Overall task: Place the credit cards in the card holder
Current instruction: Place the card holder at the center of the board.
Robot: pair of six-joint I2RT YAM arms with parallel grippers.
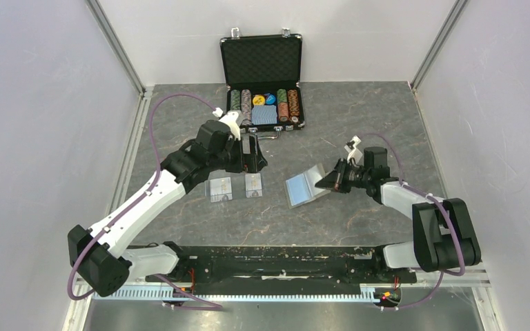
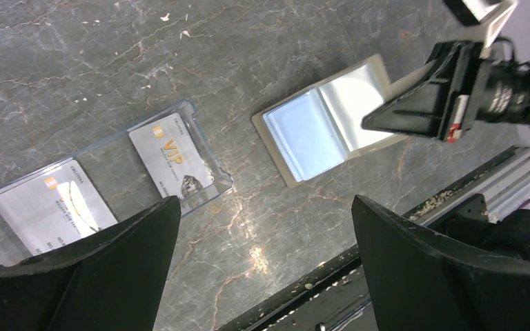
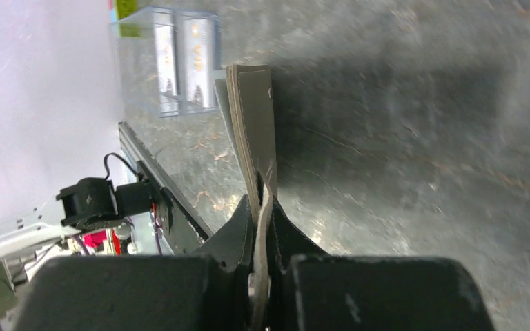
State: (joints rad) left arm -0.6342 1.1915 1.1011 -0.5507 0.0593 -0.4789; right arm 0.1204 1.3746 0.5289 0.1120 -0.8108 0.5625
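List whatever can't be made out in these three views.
- Left wrist: the leftmost credit card has its lower edge behind a finger of the open left hand.
- Right wrist: the card holder shows edge-on, pockets unseen; the right hand covers its pinched edge.
- Top external: poker case chip markings too small.

1. The left arm (image 1: 141,205) rises from its base at the near-left corner and reaches inward over the bench (image 1: 359,124), with the elbow bent and the wrist turned toward the centre.
2. The left pincer (image 1: 254,158) hangs above the bench with its jaws spread wide and nothing between them. Its dark fingers (image 2: 110,269) frame the wrist view on both sides.
3. The right arm (image 1: 414,196) is folded tight, its upper link upright by the base and its forearm running low and leftward.
4. The right pincer (image 1: 326,181) sits low and points left, its jaws pinched on the right-hand edge of the card holder (image 1: 302,187).
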